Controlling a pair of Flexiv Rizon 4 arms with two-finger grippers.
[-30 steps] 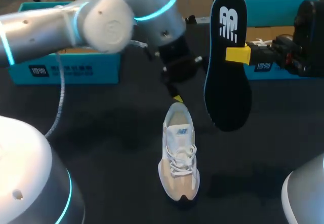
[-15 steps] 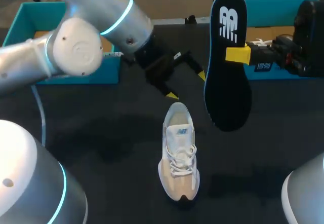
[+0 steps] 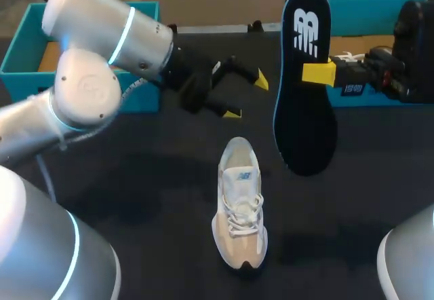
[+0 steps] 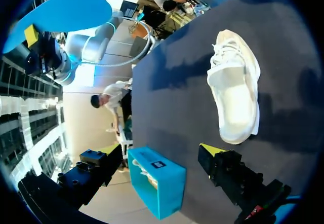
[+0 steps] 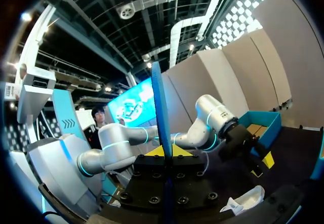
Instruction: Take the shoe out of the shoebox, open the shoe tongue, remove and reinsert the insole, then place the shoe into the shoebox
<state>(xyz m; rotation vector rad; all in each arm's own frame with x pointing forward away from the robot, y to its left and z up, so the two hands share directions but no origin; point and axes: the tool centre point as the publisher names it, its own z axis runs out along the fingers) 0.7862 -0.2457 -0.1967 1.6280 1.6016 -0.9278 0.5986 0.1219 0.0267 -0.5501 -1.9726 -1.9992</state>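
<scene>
The shoe (image 3: 239, 201) lies flat in the middle of the surface (image 3: 135, 178), and the insole (image 3: 305, 83) is out, held upright in the air near it by the right fingers (image 3: 317, 72), clamped on its side. The left fingers (image 3: 232, 113), apart and empty, have pulled back from the heel toward the left box (image 3: 20, 49), so I think the shoe's mouth is now free for the insole. The shoe has open room all round, and the right box (image 3: 380, 5) also sits well apart at the back edge.

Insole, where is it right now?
The insole is held upright in the right claw, right of centre in the head view, raised just right of the white shoe.
</scene>
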